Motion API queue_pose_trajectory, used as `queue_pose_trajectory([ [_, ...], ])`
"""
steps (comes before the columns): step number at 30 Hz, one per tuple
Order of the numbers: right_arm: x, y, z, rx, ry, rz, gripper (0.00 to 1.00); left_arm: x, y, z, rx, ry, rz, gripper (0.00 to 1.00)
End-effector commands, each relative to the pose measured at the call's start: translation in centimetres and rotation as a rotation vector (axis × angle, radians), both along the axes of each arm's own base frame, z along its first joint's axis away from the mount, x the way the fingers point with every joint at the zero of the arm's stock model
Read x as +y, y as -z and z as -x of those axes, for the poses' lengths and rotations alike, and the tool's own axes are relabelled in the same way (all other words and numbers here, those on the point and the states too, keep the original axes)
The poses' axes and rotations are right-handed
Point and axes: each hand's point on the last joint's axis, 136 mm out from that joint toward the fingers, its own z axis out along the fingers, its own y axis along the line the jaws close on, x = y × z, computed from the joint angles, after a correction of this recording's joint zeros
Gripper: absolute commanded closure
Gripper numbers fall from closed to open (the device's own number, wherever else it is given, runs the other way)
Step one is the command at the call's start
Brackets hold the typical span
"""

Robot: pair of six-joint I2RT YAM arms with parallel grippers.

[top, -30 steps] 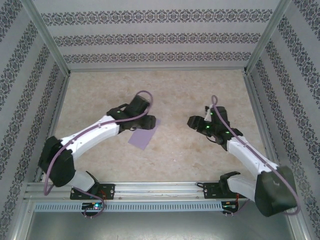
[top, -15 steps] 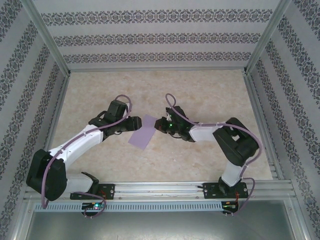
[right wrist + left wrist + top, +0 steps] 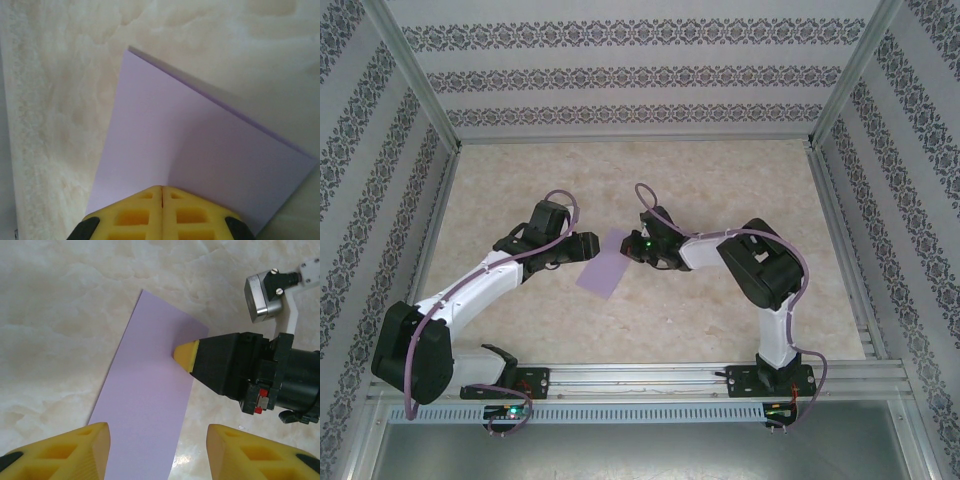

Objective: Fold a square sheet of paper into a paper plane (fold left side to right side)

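The square sheet of paper (image 3: 604,268) is lavender and lies flat on the marble table, folded into a narrow rectangle. In the left wrist view the sheet of paper (image 3: 147,395) runs away from my left gripper (image 3: 157,435), which hovers open over its near end. My left gripper (image 3: 588,246) sits at the sheet's left edge in the top view. My right gripper (image 3: 629,247) is shut, with its yellow fingertips (image 3: 186,353) pressed on the sheet's far right corner area. In the right wrist view my right gripper (image 3: 161,190) rests on the paper (image 3: 165,130) with nothing between its fingers.
Patterned walls (image 3: 630,75) close in the table at the back and both sides. An aluminium rail (image 3: 640,378) with the arm bases runs along the near edge. Bare marble surface (image 3: 720,190) lies beyond and to the right of the paper.
The right arm swung in from the right side to the paper, and its gripper shut. The left arm drew back to the left, to the sheet's edge.
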Motion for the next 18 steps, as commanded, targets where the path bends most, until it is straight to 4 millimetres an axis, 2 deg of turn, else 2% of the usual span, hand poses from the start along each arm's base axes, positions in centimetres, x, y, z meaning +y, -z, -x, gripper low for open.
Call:
queue_pose_trajectory([
  [1, -1.0, 2.5, 1.6, 0.08, -0.066, 0.102, 1.0, 0.9, -0.6, 0.2, -0.01, 0.004, -0.019, 0.47],
  [7, -2.6, 2.7, 3.0, 0.121, -0.219, 0.139, 1.0, 0.1, -0.5, 1.2, 0.025, 0.06, 0.016, 0.47],
  [12, -5.0, 1.5, 3.2, 0.074, -0.361, 0.223, 1.0, -2.0, 0.1, 2.2, 0.082, 0.164, 0.106, 0.5],
  [15, -5.4, -0.3, 2.5, 0.014, -0.402, 0.209, 1.0, -3.3, 0.8, 2.4, 0.118, 0.201, 0.165, 0.54],
  [18, -4.2, -3.9, 1.3, -0.076, -0.412, 0.101, 0.96, -4.2, 1.4, 2.1, 0.135, 0.206, 0.208, 0.57],
])
